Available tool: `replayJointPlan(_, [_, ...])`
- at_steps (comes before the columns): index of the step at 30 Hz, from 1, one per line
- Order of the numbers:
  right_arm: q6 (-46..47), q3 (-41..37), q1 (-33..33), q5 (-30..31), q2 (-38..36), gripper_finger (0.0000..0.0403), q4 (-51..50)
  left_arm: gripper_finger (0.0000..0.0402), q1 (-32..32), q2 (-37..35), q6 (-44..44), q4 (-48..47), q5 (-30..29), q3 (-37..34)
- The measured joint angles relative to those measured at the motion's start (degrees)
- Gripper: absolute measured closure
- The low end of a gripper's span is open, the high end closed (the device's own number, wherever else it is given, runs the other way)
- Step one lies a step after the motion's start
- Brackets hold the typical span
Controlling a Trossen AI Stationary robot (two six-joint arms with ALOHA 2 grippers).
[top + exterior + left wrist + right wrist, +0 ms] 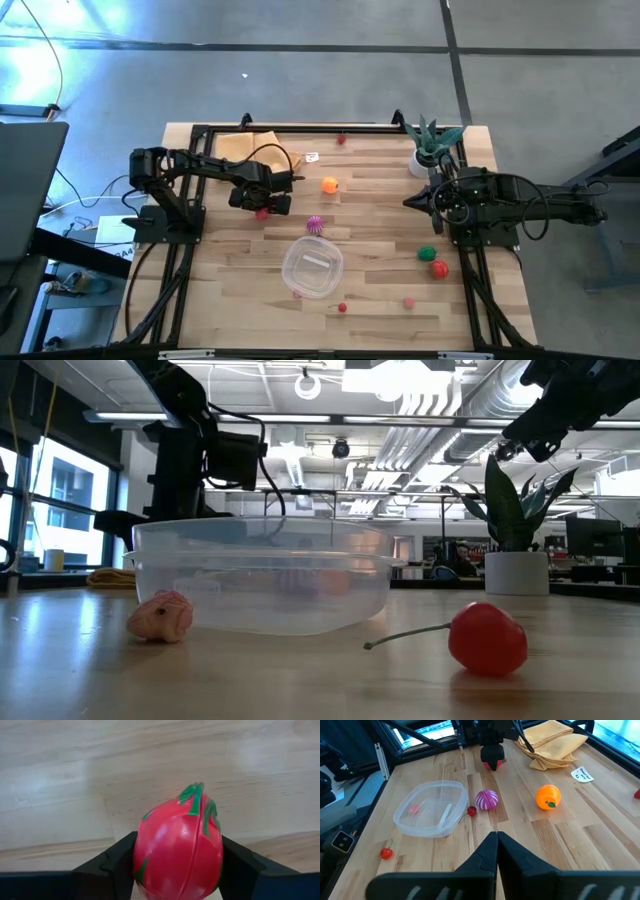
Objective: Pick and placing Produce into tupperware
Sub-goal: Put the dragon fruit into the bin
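A red toy fruit with green stripes (177, 850) lies on the wood left of centre, and my left gripper (265, 207) stands over it, pointing down, shut on it. The clear tupperware (312, 267) sits at centre near; I see no produce inside it. A pink piece (160, 616) lies on the table against its near side. My right gripper (496, 837) hovers shut with nothing in it at the table's right side, near the plant. My left gripper pinches the red fruit between its two fingers, one finger (112, 867) on each of two opposite sides (142, 855). The fingers come from above, pointing down. In the right wrist view the fruit (494, 764) seems to rest on the table under the gripper.
Loose produce: an orange (330, 185), a spiky magenta ball (316, 224), a cherry (342, 308), a green piece (427, 253), a red piece (439, 268), a pink piece (409, 302). A yellow-tan cloth (250, 148) lies far left; a potted plant (430, 145) stands far right.
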Motion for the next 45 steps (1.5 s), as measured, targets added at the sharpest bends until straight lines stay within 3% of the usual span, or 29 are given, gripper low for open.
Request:
replayJointPlan(8, [0.00,0.00,0.00,0.02,0.00,0.0402,-0.01,0.0151,0.02,0.00,0.39,-0.02,-0.37,0.00])
replayJointPlan(20, [0.00,0.00,0.00,0.01,0.00,0.0402,-0.04,0.0199,0.00,-0.04,0.37,-0.10,-0.37,0.00])
replayJointPlan(28, [0.00,0.00,-0.02,0.01,0.00,0.0402,-0.01,0.0168,0.00,-0.04,0.35,-0.10,-0.39,0.00])
replayJointPlan(37, [0.00,0.00,-0.02,0.02,0.00,0.0402,-0.04,0.0203,0.00,-0.04,-0.08,-0.08,-0.09,0.00])
replayJointPlan(45, [0.00,0.00,0.00,0.02,0.00,0.0402,-0.01,0.0175,0.02,-0.04,-0.23,0.22,0.00,0.00])
